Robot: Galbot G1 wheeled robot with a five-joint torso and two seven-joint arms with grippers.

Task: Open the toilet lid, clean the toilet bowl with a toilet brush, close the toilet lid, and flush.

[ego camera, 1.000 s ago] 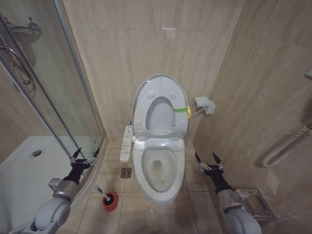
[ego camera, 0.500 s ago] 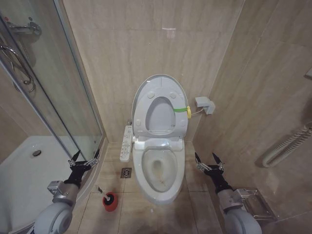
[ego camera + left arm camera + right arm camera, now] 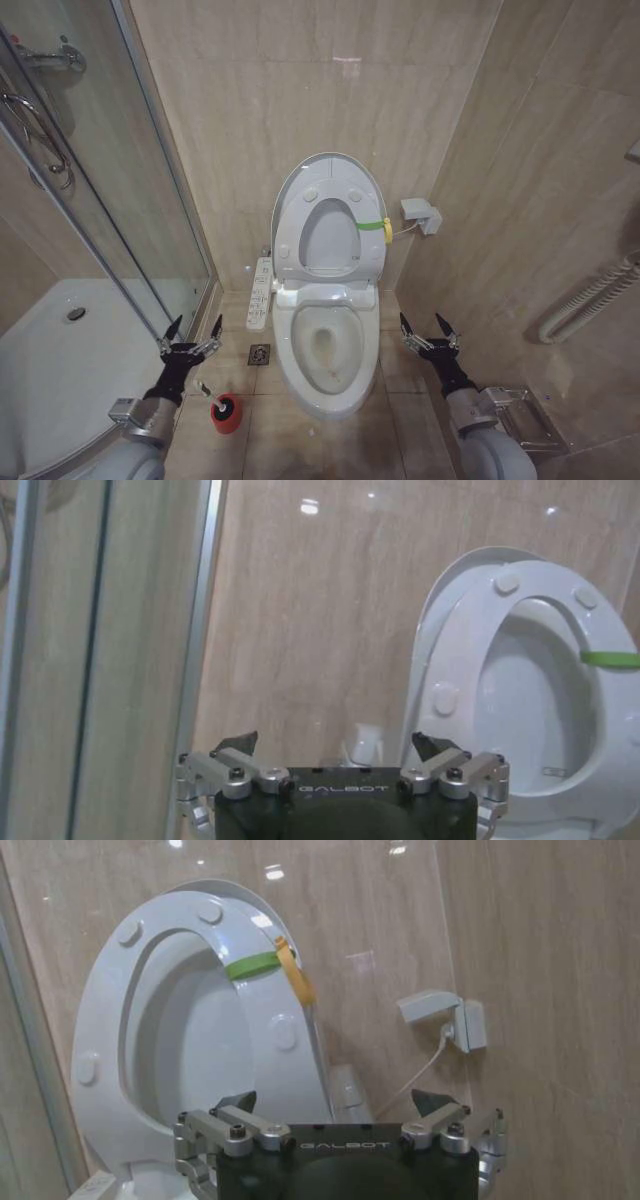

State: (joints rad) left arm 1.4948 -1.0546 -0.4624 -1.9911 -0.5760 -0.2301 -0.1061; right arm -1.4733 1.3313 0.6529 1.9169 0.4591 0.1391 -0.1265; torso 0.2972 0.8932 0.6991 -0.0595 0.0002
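Observation:
The toilet lid (image 3: 328,238) stands upright against the back wall, with the ring seat (image 3: 296,215) and its green band raised against it. Below, the toilet bowl (image 3: 288,352) is open, with a brownish stain inside. The toilet brush (image 3: 205,389) stands in a small red holder (image 3: 227,414) on the floor left of the bowl. My left gripper (image 3: 192,331) is open, low on the left, close above the brush handle. My right gripper (image 3: 427,328) is open, low beside the bowl's right side. The left wrist view shows the lid (image 3: 432,630) beyond the open gripper (image 3: 335,744).
A glass shower screen (image 3: 90,200) and white shower tray (image 3: 60,350) close off the left. A bidet control strip (image 3: 258,295) lies left of the bowl, with a floor drain (image 3: 259,353) near it. A wall socket box (image 3: 445,1020) and tiled wall are on the right.
My left arm has swung right and back, bringing its open gripper from beside the shower edge to just above the brush. The right arm has not moved.

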